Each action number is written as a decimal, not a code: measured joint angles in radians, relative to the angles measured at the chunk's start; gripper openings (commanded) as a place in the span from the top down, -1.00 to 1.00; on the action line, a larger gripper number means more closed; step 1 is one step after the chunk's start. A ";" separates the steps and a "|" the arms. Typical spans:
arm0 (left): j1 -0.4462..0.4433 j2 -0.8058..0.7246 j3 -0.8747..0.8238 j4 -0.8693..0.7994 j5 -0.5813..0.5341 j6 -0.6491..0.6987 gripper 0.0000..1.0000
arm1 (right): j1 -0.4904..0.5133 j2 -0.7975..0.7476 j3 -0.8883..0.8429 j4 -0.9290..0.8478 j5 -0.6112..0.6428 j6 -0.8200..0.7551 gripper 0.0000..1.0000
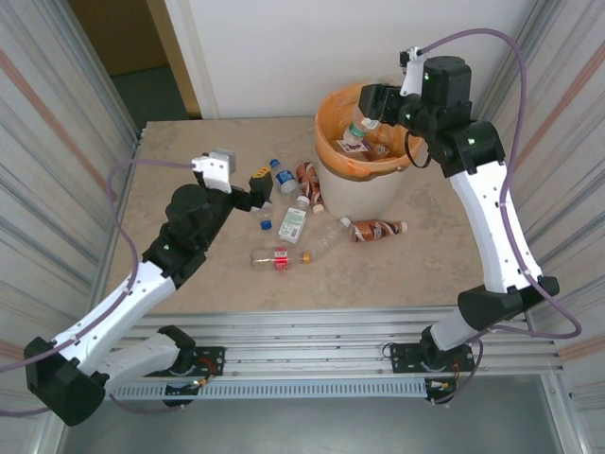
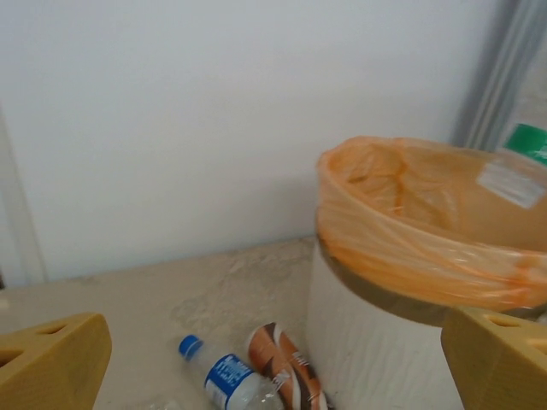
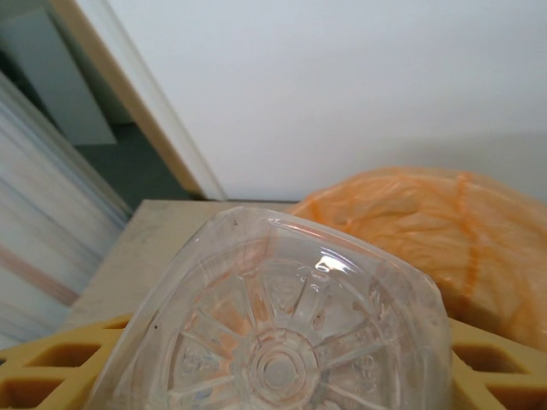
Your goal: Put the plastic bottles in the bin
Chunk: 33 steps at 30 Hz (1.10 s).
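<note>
Several plastic bottles point(image 1: 293, 223) lie loose on the desk point(image 1: 189, 170), most of them between the left gripper and the bin point(image 1: 326, 142).

Top external view: The bin stands at the back of the desk, right of centre, and its orange bag point(image 1: 331, 121) is folded over the rim. The right gripper point(image 1: 367, 115) hangs above the bin's mouth with a clear bottle point(image 1: 357, 130) in its grasp, inside the line of the rim. The left gripper point(image 1: 260, 185) is over the desk, left of the bin, with its jaws parted and nothing between them. A blue-capped bottle point(image 1: 282, 176) lies just beyond it. A brown-labelled bottle point(image 1: 308, 182) rests against the foot of the bin.

Left wrist view: The left gripper point(image 2: 275, 342) stands wide open and empty, one yellow finger point(image 2: 51, 359) at each lower corner. The blue-capped bottle point(image 2: 224, 377) and the brown-labelled bottle point(image 2: 286, 367) lie side by side on the desk point(image 2: 128, 299), the latter next to the bin wall point(image 2: 376, 342).

Right wrist view: The right gripper point(image 3: 273, 380) is closed on the clear bottle point(image 3: 282, 333), whose ribbed base faces the camera between the yellow fingers point(image 3: 43, 367). The orange bag point(image 3: 444, 231) shows just behind it.
</note>
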<state>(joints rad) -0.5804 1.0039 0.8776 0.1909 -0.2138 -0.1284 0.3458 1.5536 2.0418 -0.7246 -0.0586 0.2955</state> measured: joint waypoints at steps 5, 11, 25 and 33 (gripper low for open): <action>0.048 0.025 0.019 -0.074 -0.008 -0.078 -0.98 | -0.002 0.050 0.055 -0.066 0.059 -0.055 0.26; 0.051 0.061 0.045 -0.133 -0.008 -0.118 -0.98 | -0.002 0.153 0.133 -0.159 0.070 -0.100 0.24; 0.071 0.117 0.085 -0.212 0.005 -0.169 -0.98 | 0.002 0.345 0.289 -0.375 0.062 -0.137 0.13; 0.071 0.127 0.085 -0.224 0.011 -0.183 -0.98 | 0.035 0.409 0.302 -0.414 0.049 -0.148 -0.30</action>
<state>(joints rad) -0.5095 1.1309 0.9630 -0.0334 -0.2031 -0.3111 0.3805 1.9621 2.3436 -1.1381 -0.0093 0.1471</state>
